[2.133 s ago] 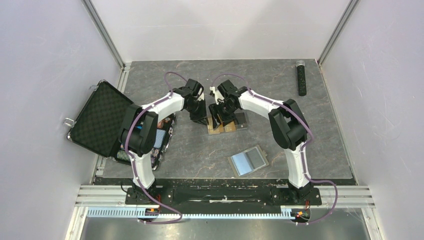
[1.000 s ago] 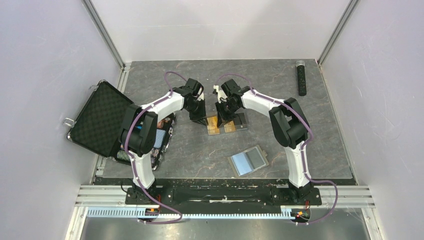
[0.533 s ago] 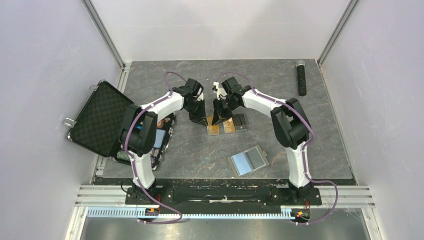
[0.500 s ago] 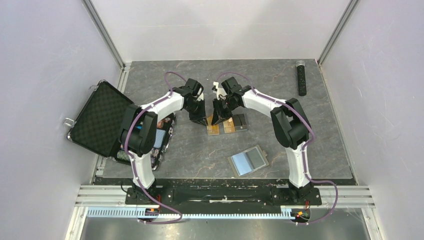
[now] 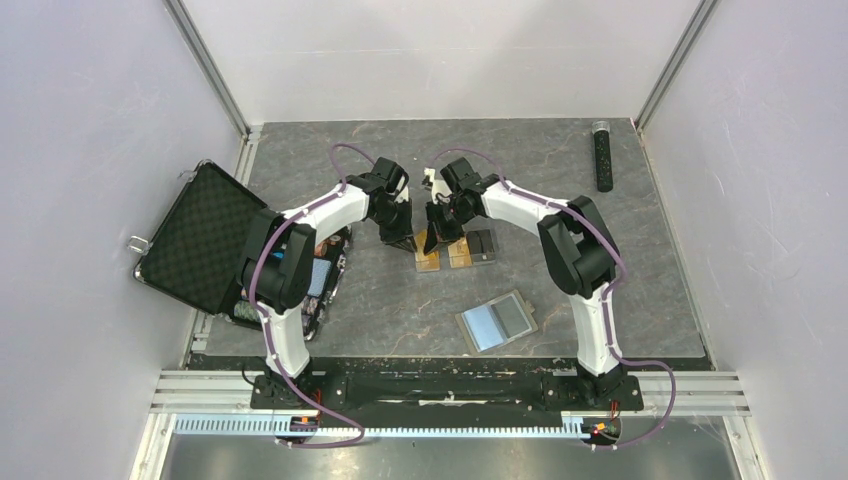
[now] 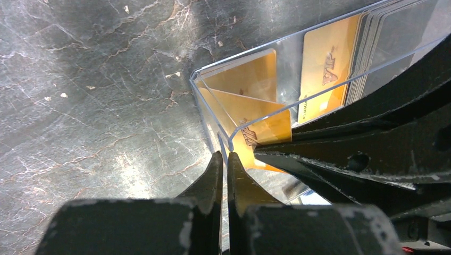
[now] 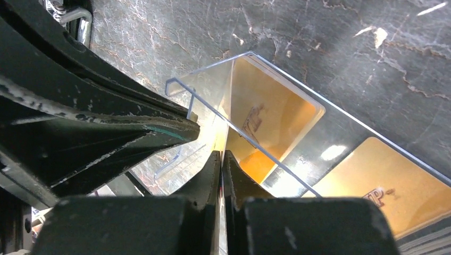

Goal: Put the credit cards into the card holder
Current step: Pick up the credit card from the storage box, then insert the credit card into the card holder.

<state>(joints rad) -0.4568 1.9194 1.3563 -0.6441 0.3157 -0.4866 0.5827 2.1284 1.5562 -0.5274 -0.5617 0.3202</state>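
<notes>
A small clear plastic box (image 5: 447, 250) in mid-table holds several orange-gold credit cards (image 5: 459, 253). My left gripper (image 5: 408, 243) is shut on the box's near wall (image 6: 210, 114), its tips (image 6: 224, 155) pinching the clear corner. My right gripper (image 5: 432, 243) comes in from the other side and is shut on one credit card, seen edge-on between its tips (image 7: 221, 153). That card (image 6: 266, 130) stands tilted inside the box. More cards (image 6: 324, 69) lie stacked in the box. The card holder (image 5: 497, 322) lies open on the table nearer the arms, light blue inside up.
An open black case (image 5: 195, 240) with colourful contents stands at the left edge, beside the left arm. A black cylinder (image 5: 603, 155) lies at the back right. Walls close in the table on three sides.
The right gripper has shifted slightly left over the box and now pinches a card that stands tilted. The left arm and the card holder have not moved.
</notes>
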